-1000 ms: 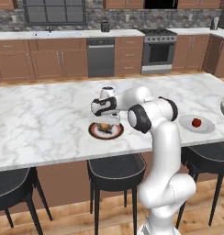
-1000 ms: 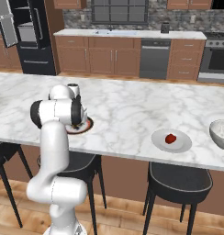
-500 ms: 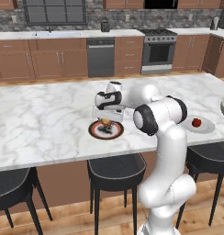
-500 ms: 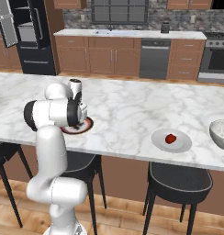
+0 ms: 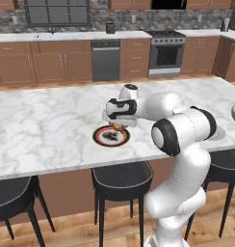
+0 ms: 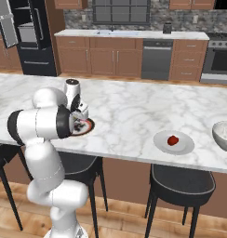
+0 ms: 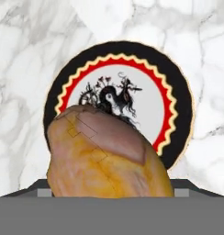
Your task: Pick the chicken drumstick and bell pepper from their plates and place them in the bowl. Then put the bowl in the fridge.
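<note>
Marble runs across the whole island counter, white with grey veins, with brown cabinets, a dishwasher and an oven along the back wall. Black stools stand under the near edge.

Near the middle of the left base view the gripper hangs just above the black-and-red plate, and a golden-brown lump, the chicken drumstick, sits right under the hand, lifted a little off the plate. From the hand view the drumstick fills the lower middle of the frame, pressed up close to the camera between the finger bases, with the plate and its wavy yellow and red rim showing behind it in the upper half. The pincer stands wide with the drumstick held between its fingers.

In the right base view the gripper sits at the left, partly behind the white arm, over the same plate. Well apart from it, at the lower right of that frame, the plain pale plate carries the red bell pepper at its centre. Just beyond that, at the right edge, stands the white bowl. At the upper left of that view is the black fridge, its door swung open.
</note>
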You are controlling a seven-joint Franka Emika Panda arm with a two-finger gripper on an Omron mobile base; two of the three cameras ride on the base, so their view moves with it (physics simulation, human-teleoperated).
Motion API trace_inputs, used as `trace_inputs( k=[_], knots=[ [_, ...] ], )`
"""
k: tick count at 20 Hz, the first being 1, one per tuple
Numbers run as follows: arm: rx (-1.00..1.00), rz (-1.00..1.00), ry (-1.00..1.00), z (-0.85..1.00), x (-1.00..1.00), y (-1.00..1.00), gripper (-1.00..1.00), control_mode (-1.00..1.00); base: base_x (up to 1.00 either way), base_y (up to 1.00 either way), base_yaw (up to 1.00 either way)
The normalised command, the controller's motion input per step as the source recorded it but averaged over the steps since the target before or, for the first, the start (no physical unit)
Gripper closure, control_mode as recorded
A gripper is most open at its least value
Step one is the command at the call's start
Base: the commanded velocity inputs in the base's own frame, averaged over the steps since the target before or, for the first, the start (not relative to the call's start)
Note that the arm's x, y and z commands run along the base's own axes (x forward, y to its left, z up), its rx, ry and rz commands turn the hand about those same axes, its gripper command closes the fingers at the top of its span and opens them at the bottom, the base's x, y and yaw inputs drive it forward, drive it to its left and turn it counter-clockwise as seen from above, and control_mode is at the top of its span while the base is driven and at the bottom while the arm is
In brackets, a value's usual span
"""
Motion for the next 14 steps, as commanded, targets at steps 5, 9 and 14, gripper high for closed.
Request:
trace_inputs(
  k=[5,9,14],
  knots=[
    [0.0,0.0,-0.11,0.27,-0.51,-0.36,1.0,-1.0,0.0,0.0,0.0],
    [0.0,0.0,0.02,0.4,-0.34,-0.31,1.0,-1.0,0.0,0.0,0.0],
    [0.0,0.06,0.02,0.36,-0.41,-0.32,1.0,-1.0,0.0,0.0,0.0]
  ],
)
